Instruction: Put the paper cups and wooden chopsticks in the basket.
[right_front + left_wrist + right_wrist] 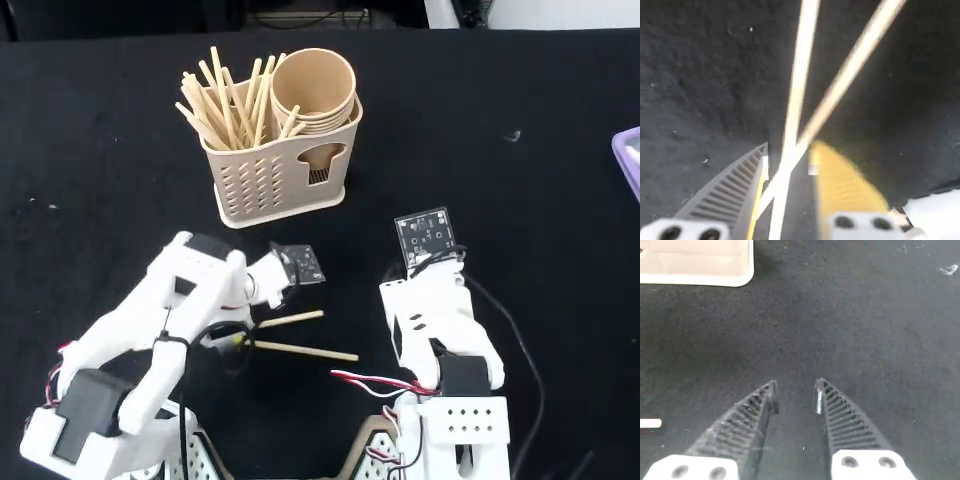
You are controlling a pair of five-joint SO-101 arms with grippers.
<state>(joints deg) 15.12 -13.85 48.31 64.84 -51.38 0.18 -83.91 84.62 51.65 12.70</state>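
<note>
Basket (280,180) at the far middle of the black table (520,200) in the high view, already loaded: a bundle of chopsticks (225,105) stands in one compartment and stacked paper cups (315,90) in the other. By this the task looks nearly done. Two loose chopsticks (305,350) lie on the table between the arms, well apart from the basket, and seem to be all that is left. The left arm (160,340) bends over their near ends. A purple object (628,160) sits at the table's edge, out of the way. The splayed bundle may crowd any sticks dropped in beside it.

In the left wrist view, the left gripper (788,150) straddles both sticks where they cross. Its jaws are narrow, with a dark gap on one side, so the sticks are probably not pinched yet.

In the right wrist view, the right gripper (795,385) hangs low over the table, jaws slightly apart and holding nothing, with the basket's base corner ahead
</note>
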